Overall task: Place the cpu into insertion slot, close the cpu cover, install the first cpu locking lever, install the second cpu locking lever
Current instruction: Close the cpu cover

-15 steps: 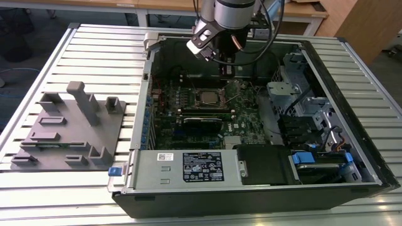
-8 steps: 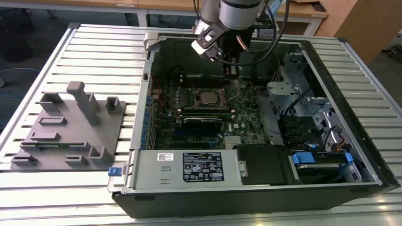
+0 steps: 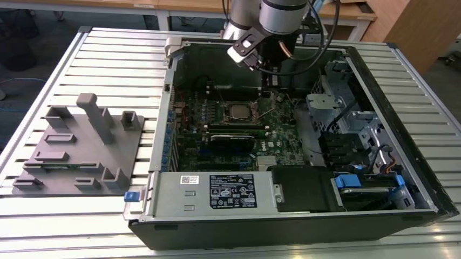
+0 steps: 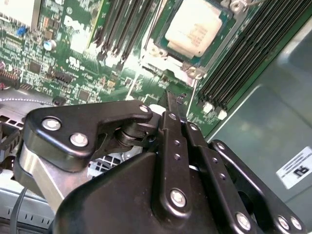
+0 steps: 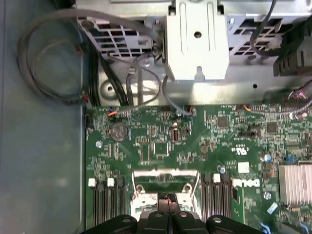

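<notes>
**Cpu [image 4: 195,30] sits in its slot, gripper clenched close by**

One cpu lies flat in the one insertion slot [image 5: 140,176] near the middle of the green circuit board [image 5: 214,146]; it also shows in the exterior view [image 3: 240,110]. A silvery frame, the cpu cover [image 4: 165,57], runs around the chip's pale metal top. I cannot tell whether it is latched. One thin wire locking lever [image 4: 194,97] stands off the slot's corner, just beside the fingertips.

The single gripper [image 4: 175,97] hangs near that corner of the slot. Its two fingers [image 4: 171,126] are pressed together, and nothing can be seen between them. In the first wrist view the gripper [image 5: 168,197] lines up with the slot's nearer rim.

Two banks of long black memory slots [image 4: 243,53] flank the insertion slot, one on each side. The board also carries one round coin battery [image 5: 118,130] and one ribbed metal heat sink [image 5: 295,183] at its edge.

The board lies inside one open computer case [image 3: 425,178], which rests on the slatted tabletop [image 3: 115,59]. One arm [image 3: 277,16] reaches in over the case's far edge. One labelled power supply [image 3: 230,191] fills the case's near edge. One grey plastic fixture [image 3: 79,151] sits toward the tabletop's edge on the exterior view's left.
</notes>
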Robot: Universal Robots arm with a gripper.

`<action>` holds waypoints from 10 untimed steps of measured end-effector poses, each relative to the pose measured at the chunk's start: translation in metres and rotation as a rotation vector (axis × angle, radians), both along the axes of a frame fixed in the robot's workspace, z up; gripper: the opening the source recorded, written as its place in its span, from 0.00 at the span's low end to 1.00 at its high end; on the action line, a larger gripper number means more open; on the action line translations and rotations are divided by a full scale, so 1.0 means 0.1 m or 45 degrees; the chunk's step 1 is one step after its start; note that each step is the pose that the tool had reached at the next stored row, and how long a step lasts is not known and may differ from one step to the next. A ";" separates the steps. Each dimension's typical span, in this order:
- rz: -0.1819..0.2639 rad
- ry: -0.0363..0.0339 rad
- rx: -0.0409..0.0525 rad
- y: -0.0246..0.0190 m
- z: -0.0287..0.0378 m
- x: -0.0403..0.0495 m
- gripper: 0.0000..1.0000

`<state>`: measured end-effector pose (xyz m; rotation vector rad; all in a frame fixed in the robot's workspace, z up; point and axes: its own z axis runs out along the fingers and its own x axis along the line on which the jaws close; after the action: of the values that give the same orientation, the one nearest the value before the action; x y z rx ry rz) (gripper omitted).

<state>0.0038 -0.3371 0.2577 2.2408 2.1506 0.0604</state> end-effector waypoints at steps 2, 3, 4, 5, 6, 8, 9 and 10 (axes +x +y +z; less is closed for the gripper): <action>0.000 0.0001 0.000 0.000 0.000 0.039 0.10; 0.000 0.0001 0.000 0.000 -0.001 0.057 0.10; 0.000 0.0000 0.000 0.000 -0.001 0.075 0.10; 0.000 0.0000 0.000 0.000 -0.001 0.093 0.10; 0.000 0.0000 0.000 0.000 -0.002 0.110 0.10; 0.000 0.0000 0.000 0.000 -0.002 0.145 0.10; 0.000 -0.0001 0.000 0.000 -0.003 0.162 0.10; 0.000 0.0000 0.000 0.000 -0.003 0.177 0.10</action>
<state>0.0216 -0.3371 0.2574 2.2407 2.1508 0.0606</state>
